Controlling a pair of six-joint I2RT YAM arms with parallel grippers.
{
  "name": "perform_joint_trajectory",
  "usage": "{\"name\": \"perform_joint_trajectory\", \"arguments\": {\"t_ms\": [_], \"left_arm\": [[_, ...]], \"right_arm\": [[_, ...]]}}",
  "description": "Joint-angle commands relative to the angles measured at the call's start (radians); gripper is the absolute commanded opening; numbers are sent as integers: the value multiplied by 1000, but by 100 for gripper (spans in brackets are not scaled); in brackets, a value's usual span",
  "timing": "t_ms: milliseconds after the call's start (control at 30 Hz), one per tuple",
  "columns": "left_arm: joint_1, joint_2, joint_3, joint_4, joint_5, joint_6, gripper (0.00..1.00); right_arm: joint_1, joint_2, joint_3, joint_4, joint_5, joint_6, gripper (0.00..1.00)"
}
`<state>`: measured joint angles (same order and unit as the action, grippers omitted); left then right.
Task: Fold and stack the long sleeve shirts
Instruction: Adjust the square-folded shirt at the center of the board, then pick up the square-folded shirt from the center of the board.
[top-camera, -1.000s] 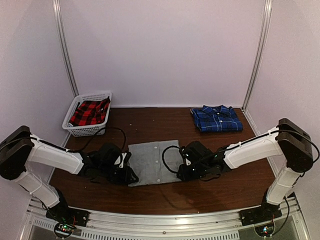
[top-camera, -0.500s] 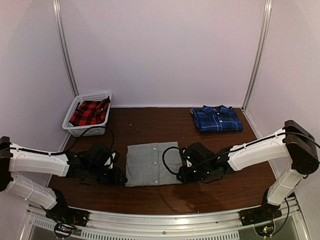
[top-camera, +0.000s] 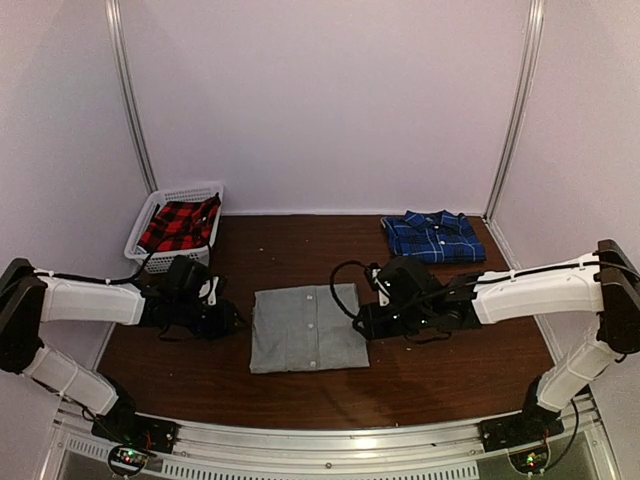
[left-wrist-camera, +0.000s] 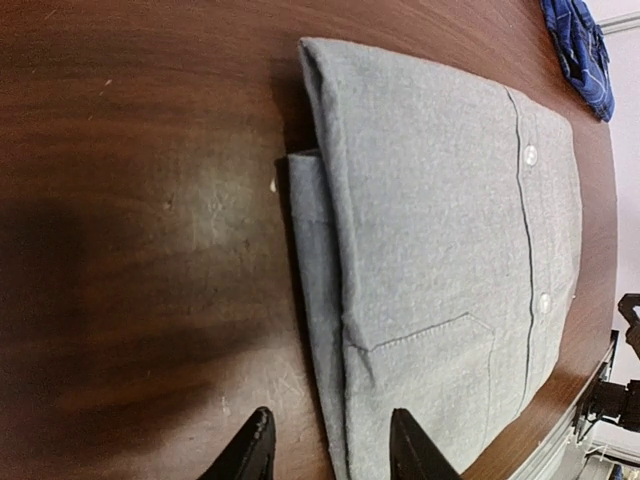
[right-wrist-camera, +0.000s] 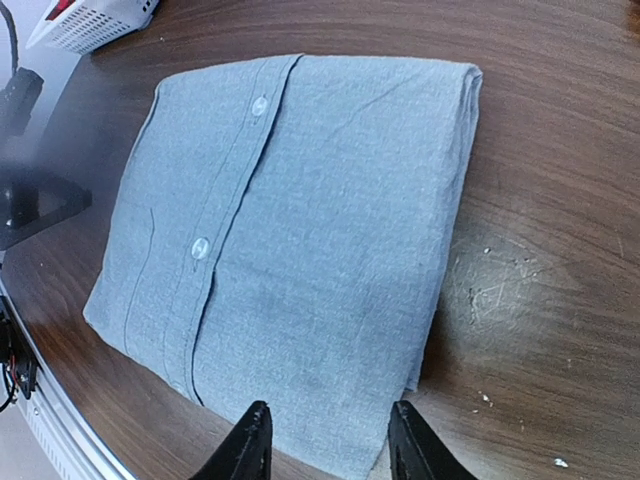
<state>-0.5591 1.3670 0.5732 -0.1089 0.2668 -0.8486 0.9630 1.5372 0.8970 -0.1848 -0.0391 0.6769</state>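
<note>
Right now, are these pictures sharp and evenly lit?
Top external: soft and grainy. Left wrist: a dark shadow on the table left of the grey shirt, with a pale sheen beside it. Right wrist: that shirt is crisp, the far-left corner hazy.

At the centre of the top view, the grey shirt (top-camera: 305, 328) is a plain light grey with no pattern, and its buttons (right-wrist-camera: 200, 247) are white. At upper right, the blue plaid shirt (top-camera: 433, 238) is dark blue crossed by thin white lines. The basket (top-camera: 165, 262) at left is white and holds a red-and-black checked cloth (top-camera: 178, 226). The table (top-camera: 300, 250) is dark reddish-brown wood grain. The walls (top-camera: 320, 100) are pale lilac.
</note>
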Motion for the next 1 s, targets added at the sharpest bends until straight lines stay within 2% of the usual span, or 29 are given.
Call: {"name": "perform_joint_trajectory", "arguments": {"t_ms": [0, 233, 633, 967], "left_arm": [[23, 86, 72, 71, 105, 77, 43], [24, 205, 143, 10, 102, 126, 43], [22, 280, 173, -9, 102, 140, 40], [-8, 316, 179, 5, 111, 96, 33]], "right_arm": [[-23, -43, 10, -16, 34, -27, 41], [-46, -77, -31, -8, 34, -27, 43], [-65, -98, -50, -6, 34, -33, 44], [-70, -99, -84, 28, 24, -24, 45]]}}
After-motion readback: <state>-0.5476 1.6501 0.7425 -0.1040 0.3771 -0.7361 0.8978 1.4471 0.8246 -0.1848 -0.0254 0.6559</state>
